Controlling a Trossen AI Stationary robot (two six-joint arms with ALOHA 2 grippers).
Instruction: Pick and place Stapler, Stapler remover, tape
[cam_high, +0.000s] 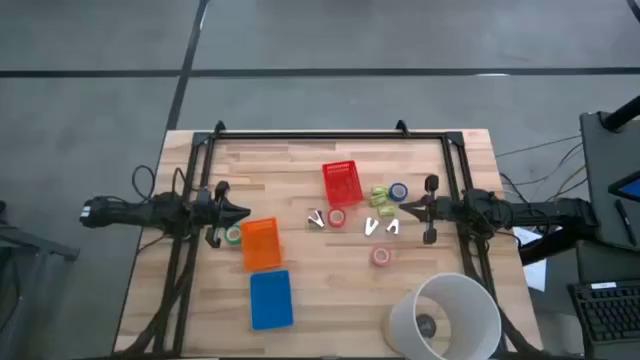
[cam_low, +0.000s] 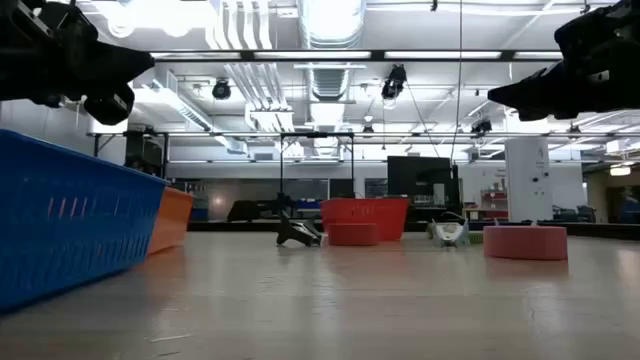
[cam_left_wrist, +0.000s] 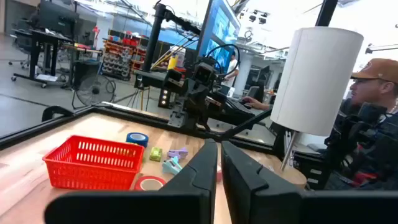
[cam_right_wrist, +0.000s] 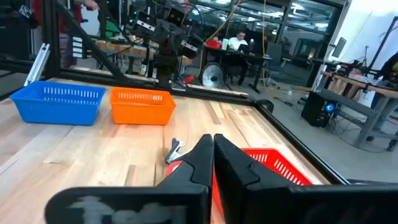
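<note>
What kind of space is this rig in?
Looks like a robotics lab or workshop: exposed ceiling ducts and strip lights, desks with monitors behind the table, parts shelving, and a person seated nearby.

No legible text, labels, brands or numbers in any view

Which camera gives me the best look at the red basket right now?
The high view: the red basket shows whole from above, mid-table. The left wrist view shows its side and rim closer, the low view only its near side wall, and the right wrist view a corner behind that gripper.
</note>
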